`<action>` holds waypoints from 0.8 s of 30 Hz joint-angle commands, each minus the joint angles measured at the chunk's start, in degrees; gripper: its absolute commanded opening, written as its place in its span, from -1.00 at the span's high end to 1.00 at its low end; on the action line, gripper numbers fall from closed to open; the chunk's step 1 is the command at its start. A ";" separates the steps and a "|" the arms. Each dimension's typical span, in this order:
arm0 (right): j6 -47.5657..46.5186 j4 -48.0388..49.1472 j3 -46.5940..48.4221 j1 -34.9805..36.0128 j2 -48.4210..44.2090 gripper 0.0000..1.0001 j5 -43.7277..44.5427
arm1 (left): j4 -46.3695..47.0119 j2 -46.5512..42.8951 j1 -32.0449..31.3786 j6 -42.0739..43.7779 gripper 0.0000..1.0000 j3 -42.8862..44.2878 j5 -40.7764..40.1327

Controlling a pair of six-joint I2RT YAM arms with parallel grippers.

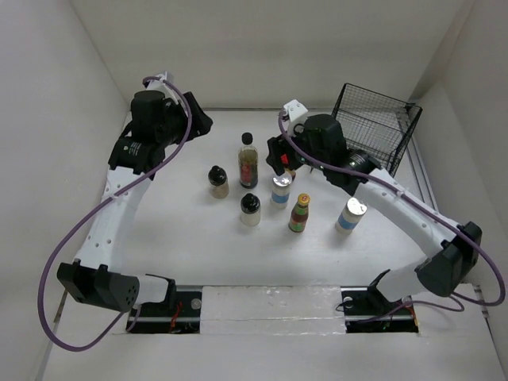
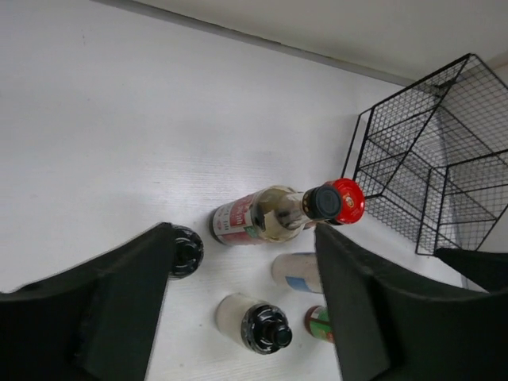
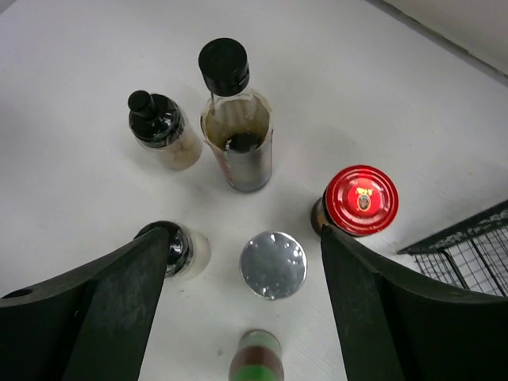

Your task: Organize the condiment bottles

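The condiment bottles stand in a loose cluster mid-table. The tall dark black-capped bottle (image 1: 248, 159) (image 3: 234, 119) (image 2: 262, 214) is at the back. Two black-capped shakers (image 1: 217, 181) (image 1: 250, 209) stand to its left and in front of it. A silver-lidded jar (image 1: 280, 189) (image 3: 273, 264) is in the middle, and the yellow-capped red-green bottle (image 1: 299, 213) is in front of it. The second silver-lidded jar (image 1: 350, 215) stands apart to the right. The red-lidded jar (image 3: 361, 200) (image 2: 343, 200) is partly hidden under my right gripper (image 1: 278, 155) (image 3: 244, 238). That gripper is open and empty above the middle silver jar. My left gripper (image 1: 198, 123) (image 2: 242, 262) is open and empty, raised at the back left.
A black wire basket (image 1: 373, 127) (image 2: 429, 175) (image 3: 468, 246) stands empty at the back right, close to the red-lidded jar. White walls close in the table on the left, back and right.
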 commanded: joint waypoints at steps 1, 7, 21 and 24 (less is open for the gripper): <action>-1.89 7.82 2.76 0.57 3.80 -0.65 -2.51 | 0.31 -1.44 0.10 -0.75 -0.43 -0.80 -1.58; -3.83 12.84 6.37 1.10 12.34 -0.65 -6.47 | -0.74 0.05 0.10 0.38 -0.63 -1.51 -1.58; -6.03 23.48 11.65 1.10 24.04 -0.52 -5.07 | -0.93 1.11 0.10 1.70 -0.58 -2.20 1.06; -6.03 24.71 12.18 1.10 25.71 -0.38 -4.45 | -0.92 1.11 0.10 1.70 -0.56 -2.74 1.59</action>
